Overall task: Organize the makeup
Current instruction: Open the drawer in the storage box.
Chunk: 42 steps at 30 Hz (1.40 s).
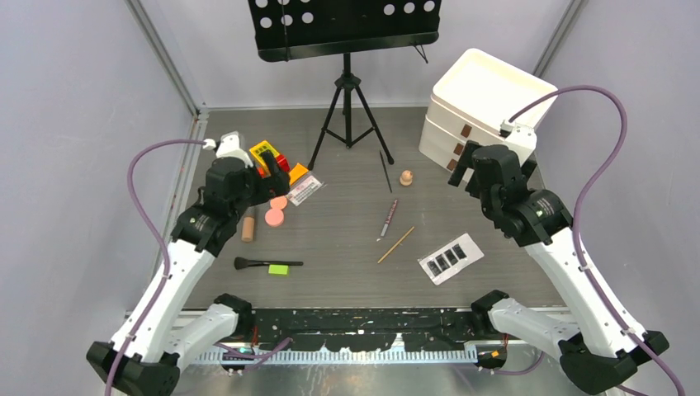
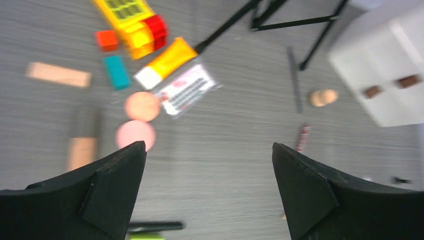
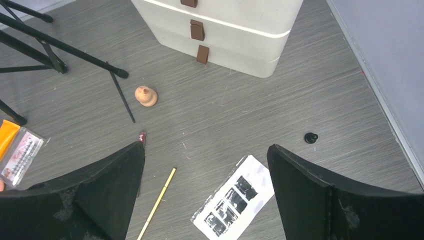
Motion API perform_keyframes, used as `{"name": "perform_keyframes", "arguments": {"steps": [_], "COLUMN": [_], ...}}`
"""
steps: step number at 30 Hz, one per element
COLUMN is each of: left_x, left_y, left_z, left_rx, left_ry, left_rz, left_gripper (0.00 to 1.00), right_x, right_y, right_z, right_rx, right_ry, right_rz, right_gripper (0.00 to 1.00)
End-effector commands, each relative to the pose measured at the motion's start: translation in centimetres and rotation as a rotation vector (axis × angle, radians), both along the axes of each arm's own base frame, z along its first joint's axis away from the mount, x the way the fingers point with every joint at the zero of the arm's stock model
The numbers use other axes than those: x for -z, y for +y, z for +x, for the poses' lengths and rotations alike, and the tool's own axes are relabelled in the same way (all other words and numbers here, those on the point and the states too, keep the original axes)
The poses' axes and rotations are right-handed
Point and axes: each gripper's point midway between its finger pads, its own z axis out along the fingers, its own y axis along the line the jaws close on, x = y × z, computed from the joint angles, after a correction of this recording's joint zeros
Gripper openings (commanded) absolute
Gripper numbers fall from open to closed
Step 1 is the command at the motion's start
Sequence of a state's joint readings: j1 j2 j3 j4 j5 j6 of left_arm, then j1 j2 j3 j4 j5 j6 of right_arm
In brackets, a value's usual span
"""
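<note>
Jaws wide and empty on both arms. From above we see the left gripper (image 1: 266, 177) beside the pink compact (image 1: 274, 217), the right gripper (image 1: 462, 165) near the drawer box (image 1: 483, 103). Left wrist: compact lies ahead, toward the left jaw. Right wrist: palette (image 3: 234, 197) sits ahead between the jaws, long axis diagonal; right arm is nearer it.

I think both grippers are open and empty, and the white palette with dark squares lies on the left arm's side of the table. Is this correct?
Not quite. The white palette lies on the right arm's side, as the top external view shows. The rest holds: the left gripper and the right gripper are both open and empty.
</note>
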<state>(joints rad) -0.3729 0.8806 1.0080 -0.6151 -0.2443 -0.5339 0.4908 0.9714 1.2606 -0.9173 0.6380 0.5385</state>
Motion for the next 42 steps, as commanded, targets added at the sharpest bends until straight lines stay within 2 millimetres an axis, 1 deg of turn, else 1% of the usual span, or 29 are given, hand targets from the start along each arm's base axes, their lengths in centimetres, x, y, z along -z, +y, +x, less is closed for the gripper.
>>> {"name": "perform_keyframes", "arguments": {"steps": [1,2,3,7,9,10,13,15,17,19,20,23,27,32,35,37,38,39,42], "left_x": [-2.0,-1.9,-2.1,-2.9,-3.2,-4.1,-3.7,-3.0,-2.1,-1.2,-0.2,0.8,0.7,0.6,1.0,0.9,1.3,0.9,1.4], "left_y": [-7.1,-8.7,-10.6,-18.2,-22.1,-24.2,-29.6,-32.7,-35.3,-37.3,-38.5,-40.7,-42.7,-44.2,-45.0,-45.7,-46.1,-46.3,-46.9], "left_z": [2.8,3.5,3.7,4.3,4.6,4.8,5.5,6.2,7.1,8.1,8.7,10.3,12.0,13.4,14.2,14.4,14.6,14.8,15.3], "left_rx": [0.170,0.193,0.231,0.342,0.382,0.404,0.443,0.451,0.434,0.419,0.412,0.378,0.352,0.326,0.310,0.316,0.318,0.320,0.315], "left_ry": [-0.076,-0.083,-0.091,-0.153,-0.187,-0.221,-0.218,-0.210,-0.198,-0.209,-0.207,-0.229,-0.268,-0.285,-0.279,-0.279,-0.274,-0.282,-0.278], "left_rz": [-0.307,-0.344,-0.371,-0.447,-0.555,-0.644,-0.776,-0.837,-0.912,-0.972,-0.985,-1.025,-1.102,-1.148,-1.172,-1.191,-1.192,-1.201,-1.203], "left_gripper": [1.00,1.00,1.00,1.00,1.00,0.99,0.95,0.95,0.94,0.94,0.93,0.91,0.87,0.84,0.82,0.79,0.76,0.75,0.71], "right_x": [-3.3,-3.8,-4.4,-6.8,-8.1,-8.6,-9.9,-10.3,-10.6,-10.9,-11.0,-11.2,-11.2,-11.0,-10.9,-10.9,-10.9,-10.9,-10.9], "right_y": [-1.3,-1.5,-1.8,-2.7,-2.8,-2.8,-3.1,-3.3,-3.6,-3.9,-4.1,-4.4,-4.6,-4.9,-5.0,-5.1,-5.1,-5.1,-5.2], "right_z": [-0.8,-0.9,-1.1,-1.9,-2.1,-2.3,-2.9,-3.3,-3.8,-4.1,-4.3,-4.7,-5.2,-5.6,-5.7,-5.8,-5.9,-5.9,-6.2], "right_rx": [0.068,0.076,0.088,0.118,0.113,0.112,0.106,0.103,0.100,0.101,0.102,0.101,0.095,0.095,0.095,0.095,0.095,0.095,0.092], "right_ry": [-0.097,-0.105,-0.114,-0.143,-0.166,-0.178,-0.213,-0.224,-0.233,-0.243,-0.246,-0.256,-0.260,-0.264,-0.265,-0.266,-0.266,-0.267,-0.271], "right_rz": [0.051,0.053,0.054,0.057,0.069,0.078,0.096,0.097,0.096,0.091,0.087,0.085,0.079,0.073,0.073,0.072,0.071,0.071,0.074], "right_gripper": [0.96,0.95,0.94,0.94,0.93,0.93,0.92,0.92,0.92,0.92,0.92,0.92,0.92,0.92,0.92,0.92,0.92,0.92,0.92]}}
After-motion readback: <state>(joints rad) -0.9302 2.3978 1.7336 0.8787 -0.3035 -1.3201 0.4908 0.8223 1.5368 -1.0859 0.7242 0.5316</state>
